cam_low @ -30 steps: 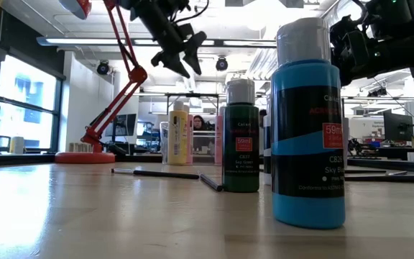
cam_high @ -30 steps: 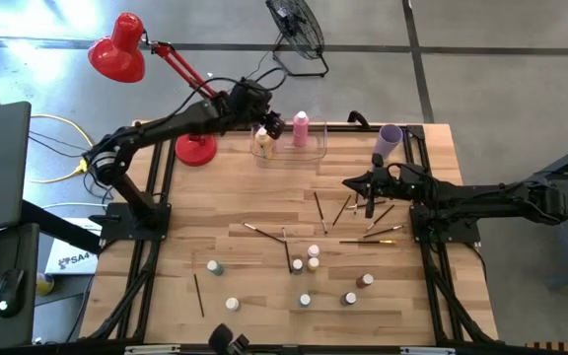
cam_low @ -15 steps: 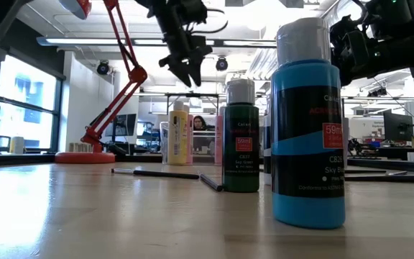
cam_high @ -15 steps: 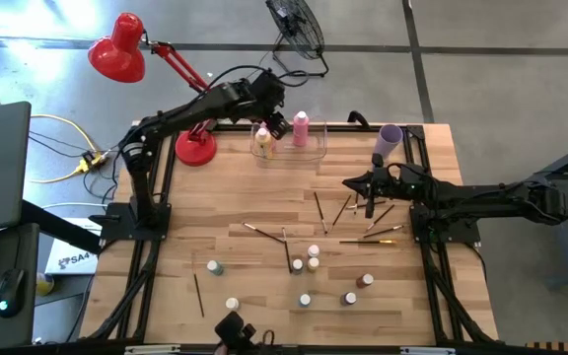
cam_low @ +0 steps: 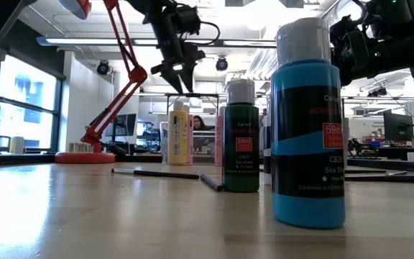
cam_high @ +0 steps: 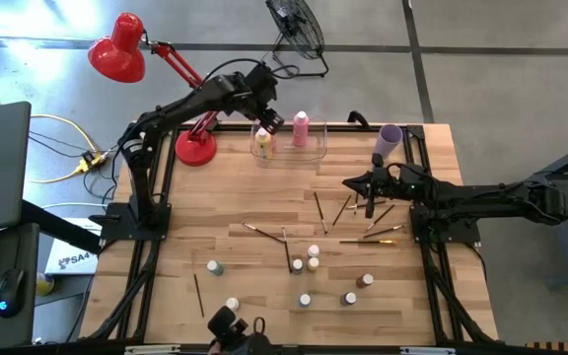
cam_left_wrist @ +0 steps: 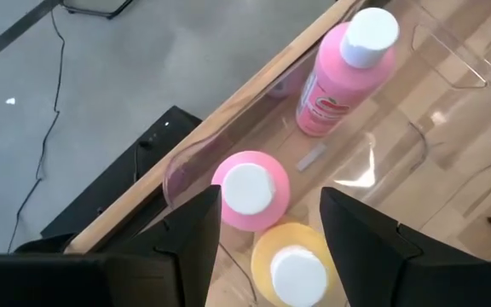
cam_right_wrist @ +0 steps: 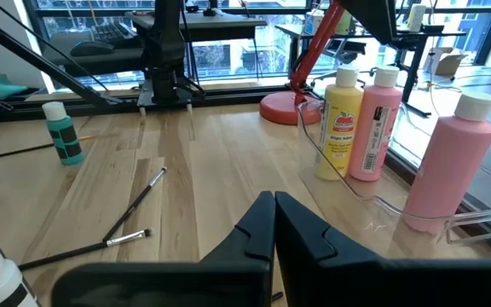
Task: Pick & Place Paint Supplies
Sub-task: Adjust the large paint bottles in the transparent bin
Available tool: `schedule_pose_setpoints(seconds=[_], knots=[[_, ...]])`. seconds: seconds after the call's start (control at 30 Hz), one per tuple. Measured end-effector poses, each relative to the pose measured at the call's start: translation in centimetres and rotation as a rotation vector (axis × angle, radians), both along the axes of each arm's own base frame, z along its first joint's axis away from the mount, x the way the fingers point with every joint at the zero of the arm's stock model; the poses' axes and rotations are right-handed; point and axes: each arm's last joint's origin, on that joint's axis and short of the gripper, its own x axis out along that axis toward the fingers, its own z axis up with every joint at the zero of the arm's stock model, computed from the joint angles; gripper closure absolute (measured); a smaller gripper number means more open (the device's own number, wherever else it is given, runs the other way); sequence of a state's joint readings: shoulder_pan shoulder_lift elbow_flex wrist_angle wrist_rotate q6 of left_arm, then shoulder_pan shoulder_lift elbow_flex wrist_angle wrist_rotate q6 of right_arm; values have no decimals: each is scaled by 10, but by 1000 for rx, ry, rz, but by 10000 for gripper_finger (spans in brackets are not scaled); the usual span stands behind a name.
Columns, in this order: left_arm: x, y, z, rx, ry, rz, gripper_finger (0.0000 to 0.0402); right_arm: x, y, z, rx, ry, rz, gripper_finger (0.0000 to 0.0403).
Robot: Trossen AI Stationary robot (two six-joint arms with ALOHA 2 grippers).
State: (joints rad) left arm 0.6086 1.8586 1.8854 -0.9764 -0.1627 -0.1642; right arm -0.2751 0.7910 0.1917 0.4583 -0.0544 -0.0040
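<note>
The left gripper [cam_high: 267,119] hangs above the far end of the table [cam_high: 215,212], over the clear bin [cam_high: 313,150], with its fingers [cam_left_wrist: 190,230] spread apart and nothing between them. Straight beneath it, in the bin's near corner, stand two tall paint bottles side by side — a pink one [cam_left_wrist: 250,189] and a yellow-orange one [cam_left_wrist: 295,266] — both upright with white caps. A second pink bottle [cam_left_wrist: 343,70] stands upright farther along in the same bin, apart from that pair. The right gripper [cam_high: 354,183] is held well above the right half of the table with its fingers [cam_right_wrist: 267,234] pressed together and holding nothing; a lilac cup [cam_high: 390,139] lies near it toward the far right corner. Several thin paintbrushes [cam_high: 319,211] lie scattered on the bare wood around and just in front of the right gripper, some crossing each other. Nearer the front edge, the small white-capped bottles [cam_high: 313,253] stand spread out on the table, a few clustered at the middle and others apart to the left and right. In the low view a blue bottle [cam_low: 307,122] and a dark green bottle [cam_low: 240,137] stand closest to the camera. A red desk lamp [cam_high: 116,47] sits at the table's far left corner.
</note>
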Motion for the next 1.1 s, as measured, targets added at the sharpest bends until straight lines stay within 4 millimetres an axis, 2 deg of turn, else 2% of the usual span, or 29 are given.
schedule_pose_setpoints(seconds=[0.13, 0.4, 0.77, 1.1], knots=[[0, 0, 0, 0, 2, -1, 207, 0, 0, 0, 0, 0, 0, 401], [6, 5, -17, -30, 62, 5, 207, 0, 0, 0, -1, 0, 0, 401], [6, 9, -17, -4, 51, 23, 207, 0, 0, 0, 0, 1, 0, 401], [16, 23, -47, -53, 103, 29, 207, 0, 0, 0, 0, 1, 0, 401]])
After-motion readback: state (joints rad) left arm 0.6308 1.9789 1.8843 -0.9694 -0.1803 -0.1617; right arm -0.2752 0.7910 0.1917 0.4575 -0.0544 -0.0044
